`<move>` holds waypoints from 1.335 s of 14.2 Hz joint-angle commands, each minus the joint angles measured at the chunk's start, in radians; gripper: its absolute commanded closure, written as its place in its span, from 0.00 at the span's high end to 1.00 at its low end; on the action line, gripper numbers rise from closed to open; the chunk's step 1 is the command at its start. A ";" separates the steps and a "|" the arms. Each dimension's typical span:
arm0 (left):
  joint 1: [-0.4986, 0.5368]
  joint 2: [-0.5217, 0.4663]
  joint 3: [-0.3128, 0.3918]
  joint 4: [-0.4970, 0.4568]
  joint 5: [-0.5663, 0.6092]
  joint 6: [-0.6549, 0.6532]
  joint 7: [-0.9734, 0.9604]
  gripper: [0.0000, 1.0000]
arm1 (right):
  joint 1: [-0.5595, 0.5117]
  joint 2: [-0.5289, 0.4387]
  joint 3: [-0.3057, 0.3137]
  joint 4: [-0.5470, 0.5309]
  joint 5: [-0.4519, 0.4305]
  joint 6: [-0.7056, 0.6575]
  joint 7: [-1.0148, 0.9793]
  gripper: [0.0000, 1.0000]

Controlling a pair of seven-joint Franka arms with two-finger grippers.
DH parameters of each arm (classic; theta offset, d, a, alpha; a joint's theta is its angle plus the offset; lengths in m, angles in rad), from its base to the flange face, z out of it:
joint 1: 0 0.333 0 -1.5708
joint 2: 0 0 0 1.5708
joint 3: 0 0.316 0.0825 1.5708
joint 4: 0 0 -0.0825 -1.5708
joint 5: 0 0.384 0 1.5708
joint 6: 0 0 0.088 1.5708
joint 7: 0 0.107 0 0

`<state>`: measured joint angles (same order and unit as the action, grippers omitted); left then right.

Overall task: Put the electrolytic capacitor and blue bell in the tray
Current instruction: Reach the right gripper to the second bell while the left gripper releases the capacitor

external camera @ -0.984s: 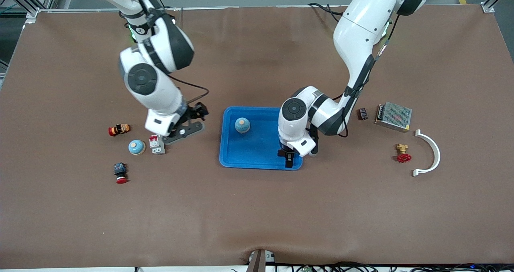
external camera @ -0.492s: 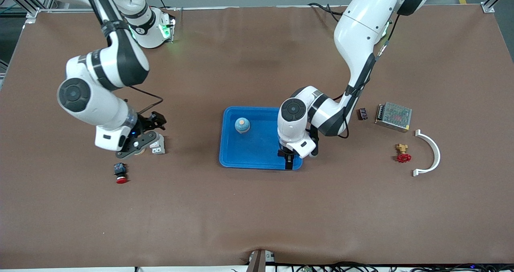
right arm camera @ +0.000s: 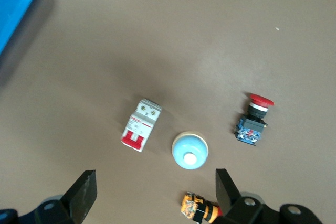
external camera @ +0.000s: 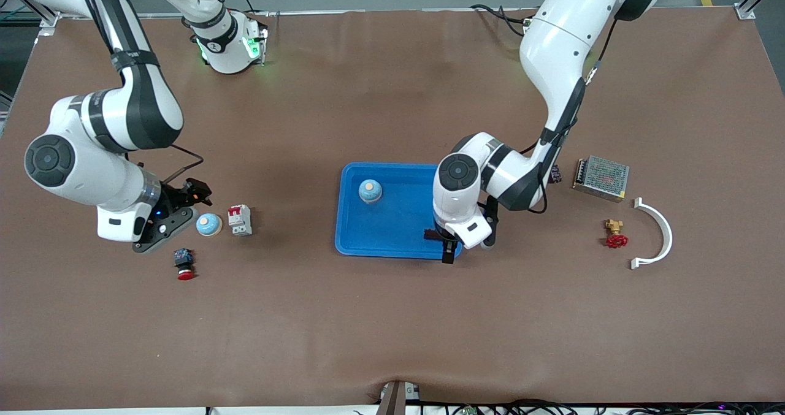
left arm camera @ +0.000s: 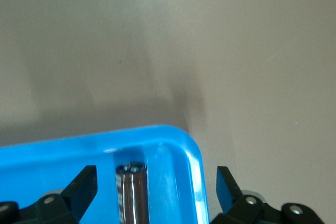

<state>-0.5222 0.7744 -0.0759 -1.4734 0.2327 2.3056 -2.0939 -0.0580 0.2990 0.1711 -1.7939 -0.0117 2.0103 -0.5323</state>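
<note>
Front view: two blue bells counted, one (external camera: 370, 190) inside tray (external camera: 392, 243), one (external camera: 209, 224) on table beside circuit breaker (external camera: 240, 220). Left gripper (external camera: 451, 251) over tray corner nearest camera, jaws open. Right gripper (external camera: 160, 226) high beside table bell, jaws open, empty.

Left wrist view: one electrolytic capacitor (left arm camera: 132, 192) lying in tray corner between spread fingers (left arm camera: 80, 187), ungripped.

Right wrist view: one bell, one breaker, one red pushbutton (right arm camera: 254, 118), one orange part (right arm camera: 200, 208).

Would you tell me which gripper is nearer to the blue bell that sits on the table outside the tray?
Right. The right gripper hangs open just beside the blue bell, toward the right arm's end of the table. The left gripper is open over the tray corner, well away.
</note>
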 commanded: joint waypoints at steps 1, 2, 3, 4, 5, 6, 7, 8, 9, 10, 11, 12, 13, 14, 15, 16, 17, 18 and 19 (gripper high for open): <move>0.034 -0.043 -0.008 -0.010 0.007 -0.060 0.096 1.00 | -0.039 0.044 0.018 0.019 -0.039 0.004 -0.023 1.00; 0.047 -0.049 -0.008 -0.010 0.007 -0.087 0.136 1.00 | -0.043 0.055 0.018 0.019 -0.045 0.010 -0.034 1.00; 0.057 -0.050 -0.010 -0.010 0.005 -0.121 0.181 1.00 | -0.055 0.066 0.018 0.019 -0.045 0.015 -0.060 1.00; 0.062 -0.055 -0.008 -0.013 0.005 -0.141 0.222 1.00 | -0.068 0.078 0.018 0.019 -0.045 0.024 -0.092 1.00; 0.071 -0.055 -0.008 -0.016 0.005 -0.159 0.270 1.00 | -0.078 0.089 0.018 0.019 -0.045 0.033 -0.116 1.00; 0.085 -0.055 -0.008 -0.018 0.007 -0.184 0.325 1.00 | -0.088 0.101 0.018 0.019 -0.048 0.041 -0.136 1.00; 0.087 -0.055 -0.007 -0.018 0.007 -0.210 0.384 1.00 | -0.091 0.120 0.018 0.018 -0.056 0.050 -0.155 1.00; 0.088 -0.058 -0.007 -0.018 0.008 -0.245 0.447 1.00 | -0.100 0.141 0.018 0.018 -0.060 0.067 -0.167 1.00; 0.096 -0.066 -0.005 -0.018 0.008 -0.282 0.497 1.00 | -0.106 0.161 0.018 0.016 -0.066 0.086 -0.179 1.00; 0.117 -0.075 -0.007 -0.018 0.008 -0.310 0.543 1.00 | -0.111 0.176 0.018 0.013 -0.068 0.103 -0.196 1.00; 0.128 -0.089 -0.007 -0.027 0.011 -0.328 0.587 1.00 | -0.115 0.190 0.018 0.010 -0.068 0.116 -0.209 1.00; 0.139 -0.110 -0.007 -0.050 0.010 -0.333 0.644 1.00 | -0.117 0.202 0.018 0.004 -0.068 0.134 -0.213 1.00; 0.157 -0.133 -0.007 -0.082 0.014 -0.333 0.681 1.00 | -0.117 0.204 0.018 -0.015 -0.068 0.159 -0.213 1.00; 0.178 -0.159 -0.007 -0.117 0.017 -0.325 0.731 1.00 | -0.115 0.203 0.018 -0.034 -0.070 0.183 -0.213 1.00; 0.192 -0.181 -0.007 -0.140 0.019 -0.318 0.786 1.00 | -0.115 0.203 0.018 -0.047 -0.070 0.195 -0.213 1.00; 0.218 -0.204 -0.007 -0.160 0.020 -0.313 0.842 1.00 | -0.117 0.203 0.018 -0.050 -0.070 0.199 -0.213 1.00; 0.240 -0.223 -0.008 -0.177 0.020 -0.311 0.898 1.00 | -0.117 0.201 0.018 -0.051 -0.070 0.197 -0.213 1.00; 0.257 -0.248 -0.008 -0.192 0.020 -0.308 0.958 1.00 | -0.124 0.201 0.018 -0.061 -0.070 0.199 -0.215 1.00; 0.278 -0.269 -0.008 -0.206 0.020 -0.308 1.016 1.00 | -0.129 0.200 0.018 -0.076 -0.071 0.211 -0.215 1.00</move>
<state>-0.2803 0.5902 -0.0753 -1.5968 0.2327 1.9830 -1.1700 -0.1576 0.5152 0.1720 -1.8326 -0.0611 2.1995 -0.7358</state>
